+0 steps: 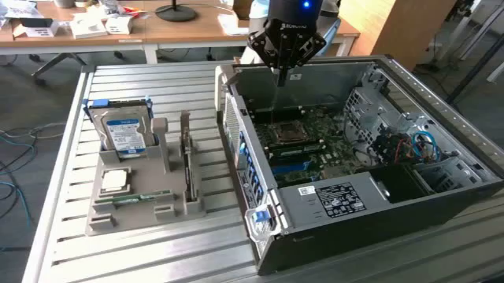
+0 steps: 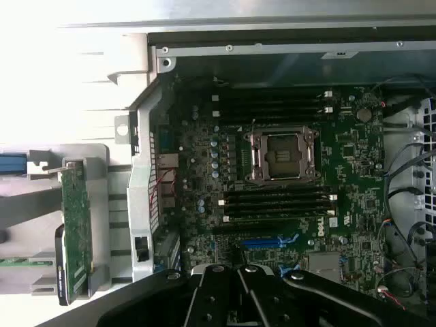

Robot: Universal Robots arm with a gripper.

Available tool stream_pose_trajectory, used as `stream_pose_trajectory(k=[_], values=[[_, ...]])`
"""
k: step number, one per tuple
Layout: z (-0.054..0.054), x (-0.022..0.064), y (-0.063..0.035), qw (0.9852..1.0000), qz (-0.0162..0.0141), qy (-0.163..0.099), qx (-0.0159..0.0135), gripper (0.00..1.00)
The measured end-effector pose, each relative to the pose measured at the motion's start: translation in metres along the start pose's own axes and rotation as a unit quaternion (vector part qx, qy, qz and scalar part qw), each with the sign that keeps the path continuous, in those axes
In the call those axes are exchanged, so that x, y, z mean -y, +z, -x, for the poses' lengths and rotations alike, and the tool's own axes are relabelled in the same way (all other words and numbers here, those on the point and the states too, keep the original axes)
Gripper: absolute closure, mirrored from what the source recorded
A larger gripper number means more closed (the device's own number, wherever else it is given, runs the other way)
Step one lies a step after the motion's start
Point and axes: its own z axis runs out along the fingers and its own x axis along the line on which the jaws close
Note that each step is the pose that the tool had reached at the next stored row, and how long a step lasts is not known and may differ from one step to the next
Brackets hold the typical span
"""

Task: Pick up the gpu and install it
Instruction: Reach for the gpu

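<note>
Two fingers point(image 1: 280, 74) pressed together, empty, over open case point(image 1: 378, 236); gpu point(image 1: 187, 159) upright in holder point(image 1: 126, 207).

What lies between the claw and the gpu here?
In the exterior view, the computer case's vented wall stands between the claw, above the motherboard, and the gpu standing in the grey holder.

An open black computer case point(image 1: 378, 230) lies on the slatted metal tabletop point(image 1: 157, 253), its green motherboard point(image 1: 315, 156) facing up with a metal-framed CPU socket point(image 1: 287, 132). At the exterior view's left, a grey holder point(image 1: 134, 221) carries an upright hard drive point(image 1: 126, 132) with a blue label, 1 square processor chip point(image 1: 115, 180) and 1 narrow green RAM stick point(image 1: 134, 198).
</note>
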Motion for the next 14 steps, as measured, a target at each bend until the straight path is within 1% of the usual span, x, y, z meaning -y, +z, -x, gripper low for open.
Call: stream_pose_trajectory(k=[10,14], values=[[-0.0001,0.0000,0.0000,1.0000,0.0000,0.000,0.0000,0.89],[-0.0025,0.0002,0.0000,1.0000,0.0001,0.000,0.0001,0.89]])
